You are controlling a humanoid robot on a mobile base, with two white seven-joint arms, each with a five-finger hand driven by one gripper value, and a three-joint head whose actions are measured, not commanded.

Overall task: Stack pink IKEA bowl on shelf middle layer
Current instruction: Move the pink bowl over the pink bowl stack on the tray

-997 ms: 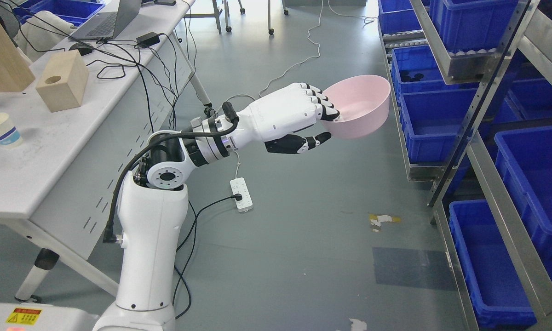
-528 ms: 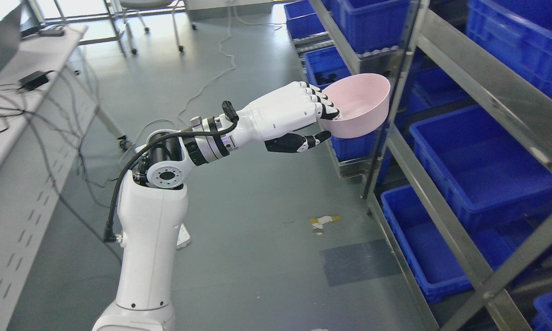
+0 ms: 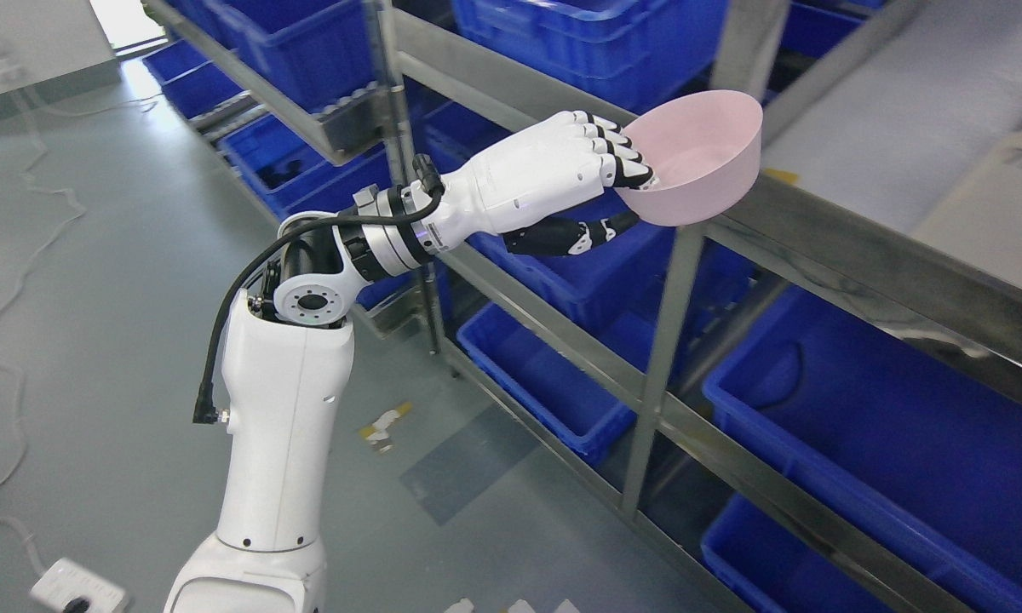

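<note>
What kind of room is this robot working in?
Probably a storeroom or warehouse-style lab: steel racks hold rows of blue plastic bins, with a grey floor beneath. The left hand carries a pink bowl.

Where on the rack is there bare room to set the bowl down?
The grey shelf board right of the pink bowl, behind the steel rail, looks bare except for a beige object. The levels below are crowded with blue bins. The left hand grips the bowl's rim.

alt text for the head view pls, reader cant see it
The robot's left hand grips a pink bowl by its near rim, holding it upright at the front rail of a metal shelf. Blue bins fill the lower shelf levels.
</note>
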